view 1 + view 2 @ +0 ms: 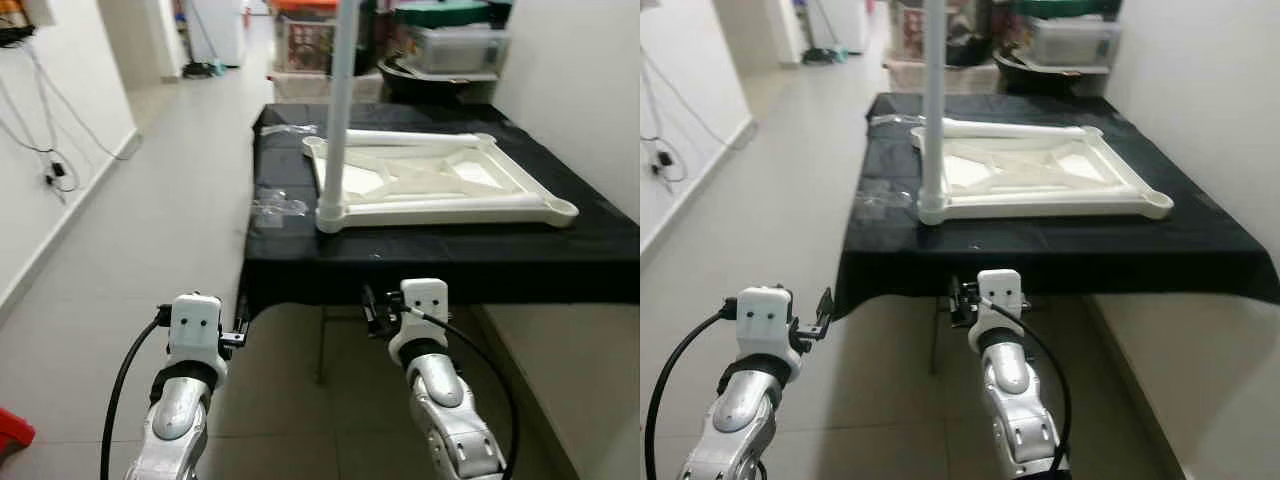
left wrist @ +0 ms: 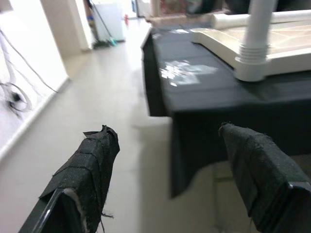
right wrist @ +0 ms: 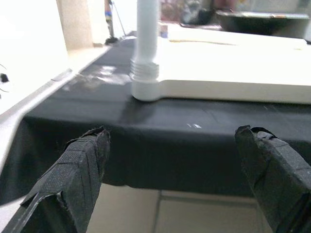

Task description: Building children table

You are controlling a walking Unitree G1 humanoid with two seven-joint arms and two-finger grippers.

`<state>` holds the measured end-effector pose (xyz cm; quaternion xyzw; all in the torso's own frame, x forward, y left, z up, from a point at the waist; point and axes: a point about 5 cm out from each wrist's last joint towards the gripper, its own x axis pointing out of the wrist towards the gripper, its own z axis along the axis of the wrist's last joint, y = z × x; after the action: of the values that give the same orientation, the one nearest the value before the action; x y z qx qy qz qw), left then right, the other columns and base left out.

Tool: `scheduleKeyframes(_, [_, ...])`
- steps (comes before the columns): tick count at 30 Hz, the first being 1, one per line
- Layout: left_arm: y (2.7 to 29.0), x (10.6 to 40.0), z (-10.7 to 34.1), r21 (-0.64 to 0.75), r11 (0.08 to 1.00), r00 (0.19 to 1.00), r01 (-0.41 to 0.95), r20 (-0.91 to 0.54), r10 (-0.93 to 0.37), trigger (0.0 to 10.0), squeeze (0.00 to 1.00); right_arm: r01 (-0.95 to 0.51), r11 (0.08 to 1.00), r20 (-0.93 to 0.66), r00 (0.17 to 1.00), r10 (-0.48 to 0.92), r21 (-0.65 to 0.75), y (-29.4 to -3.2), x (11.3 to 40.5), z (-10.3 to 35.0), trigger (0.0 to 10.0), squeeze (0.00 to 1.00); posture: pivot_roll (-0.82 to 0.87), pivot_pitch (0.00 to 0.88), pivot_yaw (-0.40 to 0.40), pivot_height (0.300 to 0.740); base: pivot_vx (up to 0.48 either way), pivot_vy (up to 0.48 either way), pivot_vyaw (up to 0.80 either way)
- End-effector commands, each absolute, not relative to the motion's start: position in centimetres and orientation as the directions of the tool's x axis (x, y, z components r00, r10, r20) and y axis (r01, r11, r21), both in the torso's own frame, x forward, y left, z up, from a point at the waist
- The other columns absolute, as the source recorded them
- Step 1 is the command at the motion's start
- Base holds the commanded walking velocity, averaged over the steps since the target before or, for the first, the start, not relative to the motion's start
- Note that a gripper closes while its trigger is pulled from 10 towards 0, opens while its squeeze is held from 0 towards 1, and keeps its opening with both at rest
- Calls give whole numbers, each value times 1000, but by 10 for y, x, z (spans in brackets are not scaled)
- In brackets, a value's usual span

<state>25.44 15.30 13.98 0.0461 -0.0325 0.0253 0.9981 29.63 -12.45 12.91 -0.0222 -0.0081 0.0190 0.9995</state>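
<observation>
**Left eye view: both grippers held before the black-draped table**

In the left eye view, a white wall with dangling cables point(image 1: 40, 150) is seen at the far left, and a pale tiled floor point(image 1: 170, 200) runs away down a corridor. The left gripper point(image 2: 170, 170) is held in front of the near left corner of the black-covered table point(image 1: 300, 265), higher than the table top; its two cloth-wrapped fingers point(image 2: 92, 165) are spread wide apart, with nothing between them. The left arm point(image 1: 185, 400) is seen rising from the lower edge of the picture.

Crumpled clear plastic wrap point(image 1: 275, 208) is seen lying on the black cloth near the table's left edge. Just beside it, the white tabletop frame point(image 1: 440, 185) is laid flat, underside up, on the cloth. One white leg point(image 1: 338, 120) stands upright in the frame's near left corner socket. A second white leg point(image 1: 410, 137) lies along the frame's far edge.

The right gripper point(image 3: 175, 160) is held in front of the table's near edge, higher than the table top, in line with the upright leg; its fingers point(image 3: 77, 165) are likewise parted wide and empty. Storage boxes point(image 1: 455, 45) are stacked beyond the table's far end, against the right wall.
</observation>
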Motion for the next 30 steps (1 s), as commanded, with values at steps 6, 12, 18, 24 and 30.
scheduleKeyframes(6, [181, 262, 159, 123, 981, 982, -153, 131, 137, 10000, 0, 50, 998, 28, 998, -49, -49, -142, 305, 132, 10000, 0, 80, 0, -48, 740, 0, 0, 0])
scheduleKeyframes(12, [177, 261, 157, 123, 982, 984, -143, 125, 127, 10000, 0, 86, 995, 50, 995, -83, -46, -149, 312, 138, 10000, 0, 79, 0, -48, 740, 0, 0, 0])
scheduleKeyframes(18, [170, 260, 155, 122, 986, 989, -111, 115, 97, 10000, 0, 105, 994, 54, 993, -103, -40, -151, 312, 139, 10000, 0, 77, 0, -44, 740, 161, 0, 0])
scheduleKeyframes(24, [170, 260, 153, 127, 986, 990, -104, 108, 90, 10000, 0, 110, 993, 44, 993, -108, -38, -151, 312, 136, 10000, 0, 80, 0, -41, 740, 255, 0, 0])
scheduleKeyframes(30, [169, 259, 152, 136, 986, 991, -98, 105, 84, 10000, 0, 107, 994, 40, 994, -106, -35, -149, 312, 135, 10000, 0, 81, 0, -37, 740, 347, 0, 0])
